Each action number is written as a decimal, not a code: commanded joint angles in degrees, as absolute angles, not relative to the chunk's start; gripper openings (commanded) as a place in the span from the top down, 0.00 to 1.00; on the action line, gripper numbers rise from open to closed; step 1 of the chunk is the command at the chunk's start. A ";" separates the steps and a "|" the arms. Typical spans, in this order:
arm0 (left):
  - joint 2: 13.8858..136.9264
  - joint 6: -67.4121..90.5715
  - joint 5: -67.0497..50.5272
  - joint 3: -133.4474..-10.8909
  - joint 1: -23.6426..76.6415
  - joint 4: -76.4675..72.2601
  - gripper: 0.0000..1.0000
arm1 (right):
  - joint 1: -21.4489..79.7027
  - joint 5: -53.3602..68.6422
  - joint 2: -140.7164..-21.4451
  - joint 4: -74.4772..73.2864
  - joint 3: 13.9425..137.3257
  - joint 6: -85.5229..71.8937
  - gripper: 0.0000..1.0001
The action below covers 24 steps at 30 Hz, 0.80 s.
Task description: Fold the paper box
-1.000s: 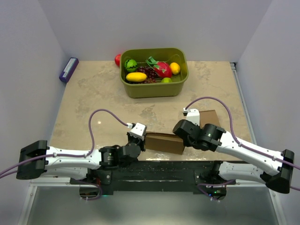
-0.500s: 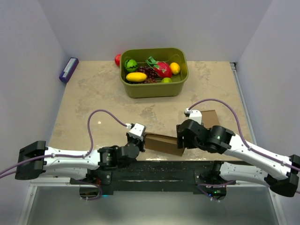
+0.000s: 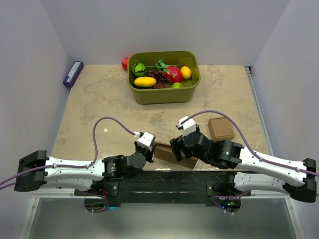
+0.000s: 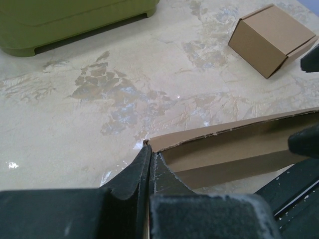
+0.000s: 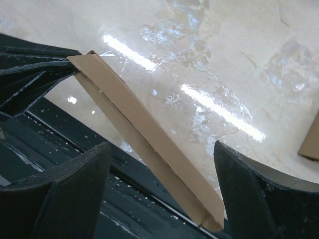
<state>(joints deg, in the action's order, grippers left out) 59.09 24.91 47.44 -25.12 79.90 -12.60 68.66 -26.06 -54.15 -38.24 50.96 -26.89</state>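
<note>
The paper box (image 3: 167, 152) is held up, partly open, near the table's front edge, between the two grippers. My left gripper (image 4: 149, 152) is shut on the box's left corner, and the box (image 4: 234, 144) runs off to the right. My right gripper (image 5: 162, 147) is open, with one finger (image 5: 79, 184) on each side of the box (image 5: 144, 132) and neither pressing it. In the top view the right gripper (image 3: 177, 149) hangs over the box's right part, close to the left gripper (image 3: 149, 148).
A small cardboard cube (image 3: 221, 129) stands behind the right arm and also shows in the left wrist view (image 4: 271, 37). A green bin (image 3: 192, 87) of toy fruit is at the back, with a red fruit (image 3: 125, 63) beside it. A purple object (image 3: 73, 73) lies at the back left. The black base rail (image 3: 164, 181) runs along the front.
My right gripper has opened, let go of the box's right end and swung left along the box toward the left gripper. The cube it was covering now shows. The left gripper keeps its hold.
</note>
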 commanded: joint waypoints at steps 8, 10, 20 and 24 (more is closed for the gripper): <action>60.82 24.96 38.94 -23.29 79.72 -3.43 1.00 | 76.72 -32.50 -56.59 -31.37 49.48 -21.52 0.04; 60.82 25.14 38.15 -23.38 79.02 -3.60 1.00 | 79.26 -34.70 -57.83 -33.91 50.36 -24.50 0.04; 61.17 23.29 32.35 -24.26 75.94 -4.31 1.00 | 85.52 -48.94 -68.37 -44.82 55.45 -37.87 0.07; 60.56 22.85 30.76 -24.17 74.80 -4.39 1.00 | 86.66 -52.37 -72.14 -48.15 56.16 -44.71 0.10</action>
